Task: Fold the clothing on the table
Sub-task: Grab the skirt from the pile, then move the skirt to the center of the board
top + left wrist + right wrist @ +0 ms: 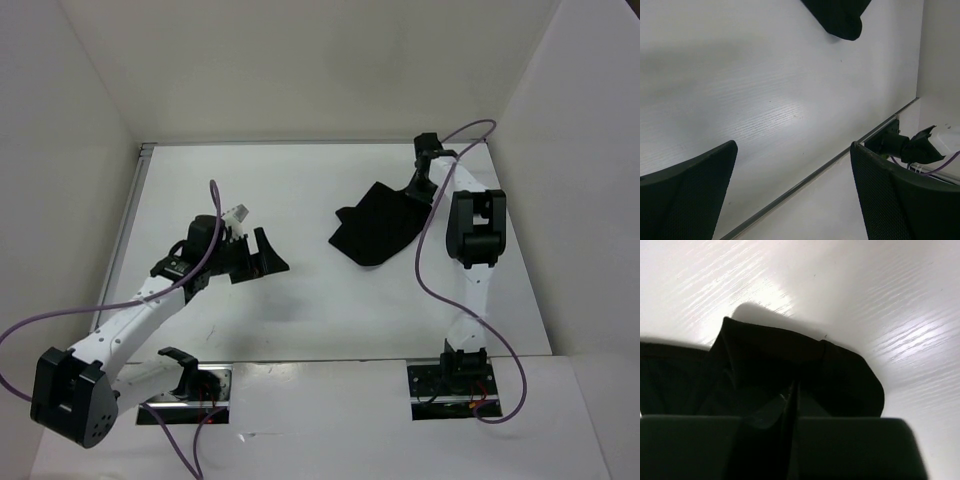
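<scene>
R gripper (pixel 420 185) clenched on the black garment (pixel 375 232), far-right on the table (pixel 300 320). L gripper (pixel 262 258) splayed wide, holding nothing, well apart at left. Lift slow, keep pinch firm, don't drag the cloth.

Three plain white walls stand around the work area: a back wall (pixel 300 70), a left wall (pixel 60 180) and a right wall (pixel 585 200). At the near side lies a white ledge (pixel 320 420).
</scene>
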Action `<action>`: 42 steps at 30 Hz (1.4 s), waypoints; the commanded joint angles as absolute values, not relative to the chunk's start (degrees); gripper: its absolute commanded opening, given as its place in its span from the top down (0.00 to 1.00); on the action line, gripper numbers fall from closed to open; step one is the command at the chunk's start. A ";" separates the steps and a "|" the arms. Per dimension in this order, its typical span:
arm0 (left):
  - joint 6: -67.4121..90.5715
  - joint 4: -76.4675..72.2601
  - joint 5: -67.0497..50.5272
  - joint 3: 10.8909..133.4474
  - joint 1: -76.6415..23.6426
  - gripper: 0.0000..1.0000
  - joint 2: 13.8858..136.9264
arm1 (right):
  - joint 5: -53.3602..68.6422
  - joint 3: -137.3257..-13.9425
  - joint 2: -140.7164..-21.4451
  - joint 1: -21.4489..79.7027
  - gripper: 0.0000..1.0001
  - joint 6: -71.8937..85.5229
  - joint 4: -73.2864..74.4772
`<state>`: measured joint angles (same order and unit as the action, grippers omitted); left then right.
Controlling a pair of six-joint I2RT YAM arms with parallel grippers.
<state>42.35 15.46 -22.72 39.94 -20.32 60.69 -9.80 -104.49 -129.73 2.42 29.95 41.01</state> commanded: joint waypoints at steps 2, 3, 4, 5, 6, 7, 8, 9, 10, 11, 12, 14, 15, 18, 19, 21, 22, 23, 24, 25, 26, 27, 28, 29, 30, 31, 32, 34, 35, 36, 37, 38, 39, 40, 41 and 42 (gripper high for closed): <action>42.98 14.94 -22.50 39.64 -19.95 0.00 58.45 | -11.43 -101.62 -126.49 4.31 1.00 29.53 40.61; 42.98 14.94 -22.50 39.12 -19.95 0.00 57.93 | -11.43 -100.91 -124.73 4.31 1.00 29.53 40.61; 42.98 14.94 -22.50 39.11 -19.95 0.00 57.92 | -11.43 -100.29 -122.80 4.92 1.00 29.53 39.82; 42.98 14.94 -22.50 39.11 -19.95 0.00 57.92 | -10.38 -99.76 -118.26 5.44 1.00 28.92 39.29; 42.98 14.94 -22.50 39.11 -19.95 0.00 57.92 | -9.59 -99.23 -115.78 5.45 1.00 28.92 39.29; 42.98 14.94 -22.50 38.59 -19.95 0.00 57.92 | -8.62 -99.23 -113.32 7.02 1.00 28.31 39.29; 42.98 14.94 -22.50 38.58 -19.95 0.00 57.92 | -7.40 -99.23 -108.16 7.99 1.00 28.30 39.29; 42.98 14.94 -22.50 38.58 -19.95 0.00 57.92 | -7.38 -99.75 -105.58 9.04 1.00 27.69 40.24; 43.50 14.94 -22.50 38.58 -19.95 0.00 57.40 | -6.60 -99.76 -103.03 10.10 1.00 27.08 40.95; 43.51 14.94 -22.50 37.97 -19.95 0.00 57.39 | -5.90 -100.36 -98.14 12.46 1.00 27.07 42.44; 43.51 14.33 -22.50 37.97 -19.95 0.00 57.39 | -5.89 -100.37 -95.65 13.79 1.00 27.07 43.23; 43.51 13.80 -22.50 37.35 -19.95 0.00 57.39 | -5.89 -98.71 -90.82 17.38 1.00 27.68 44.38; 43.51 13.80 -22.50 36.83 -19.95 0.00 57.39 | -5.89 -97.31 -86.53 18.27 1.00 28.29 45.17; 43.51 12.75 -23.02 36.83 -19.95 0.00 58.53 | -3.96 -88.53 -79.30 18.81 0.72 31.19 45.88; 43.51 12.74 -23.03 36.83 -19.95 0.00 58.54 | -3.96 -83.63 -77.54 18.81 0.57 32.25 45.88; 42.90 12.74 -23.55 36.83 -19.95 0.00 60.11 | -3.96 -77.38 -72.37 18.81 0.43 33.57 45.88; 42.89 12.74 -23.55 37.52 -19.95 0.00 60.12 | -4.74 -75.86 -70.68 18.81 0.42 34.27 45.88; 42.37 12.74 -24.08 37.53 -19.95 0.00 60.90 | -5.96 -74.63 -69.01 18.81 0.41 34.97 45.88; 42.36 12.74 -24.08 38.14 -19.95 0.00 61.52 | -7.11 -73.49 -67.43 18.81 0.39 35.50 45.18; 42.36 12.74 -24.08 38.14 -19.95 0.00 61.52 | -8.69 -71.91 -64.71 18.81 0.38 35.51 45.18; 42.36 12.74 -24.08 38.14 -19.95 0.00 62.05 | -9.22 -71.89 -63.99 18.81 0.38 36.03 44.65; 42.36 12.14 -24.69 38.14 -19.95 0.00 62.05 | -9.23 -71.89 -63.98 18.81 0.37 36.04 44.65; 42.36 12.13 -24.70 38.14 -19.95 0.00 62.66 | -7.92 -71.89 -65.03 18.81 0.37 35.25 44.65; 42.36 11.52 -24.70 38.14 -19.95 0.00 63.19 | -6.95 -72.59 -66.43 18.81 0.37 34.11 44.65; 42.36 11.51 -24.70 38.14 -19.95 0.00 63.19 | -5.73 -72.60 -68.27 18.81 0.37 33.49 44.65; 42.36 11.51 -24.70 38.67 -19.95 0.00 63.80 | -3.80 -72.60 -70.29 18.81 0.37 32.88 43.95; 42.36 11.51 -24.70 38.67 -19.95 0.00 64.50 | -0.30 -72.60 -75.53 18.81 0.37 32.87 43.95; 42.36 10.99 -25.31 38.67 -19.95 0.00 65.03 | 3.15 -73.29 -81.01 18.81 0.39 32.26 42.38; 42.36 10.38 -25.31 38.67 -19.95 0.00 65.04 | 3.16 -73.30 -85.99 19.42 0.39 32.26 41.75; 42.36 9.85 -25.31 38.67 -19.95 0.00 65.04 | 3.16 -73.91 -87.96 19.42 0.39 31.56 40.62; 42.36 8.97 -24.62 38.67 -19.95 0.00 65.65 | 3.16 -74.61 -89.98 20.03 0.41 31.55 39.39; 42.97 6.96 -24.61 38.67 -19.95 0.00 65.65 | 3.16 -75.32 -91.83 20.04 0.41 31.55 37.98; 42.46 5.99 -24.61 38.67 -19.95 0.00 67.57 | 3.16 -77.06 -95.41 20.04 0.41 31.03 37.45; 42.45 5.28 -25.31 39.89 -19.95 0.02 68.98 | 3.16 -78.39 -97.19 20.04 0.41 31.03 37.44; 41.67 5.27 -25.31 41.12 -19.95 0.03 72.39 | 3.16 -79.44 -99.99 20.04 0.41 31.03 37.44; 40.18 5.27 -26.01 44.35 -19.95 0.06 74.25 | 3.16 -81.28 -101.15 20.04 0.41 30.50 36.92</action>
<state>42.19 9.65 -24.23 38.61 -20.32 69.41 2.20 -74.74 -99.37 19.53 32.05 40.58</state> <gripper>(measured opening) 0.961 0.596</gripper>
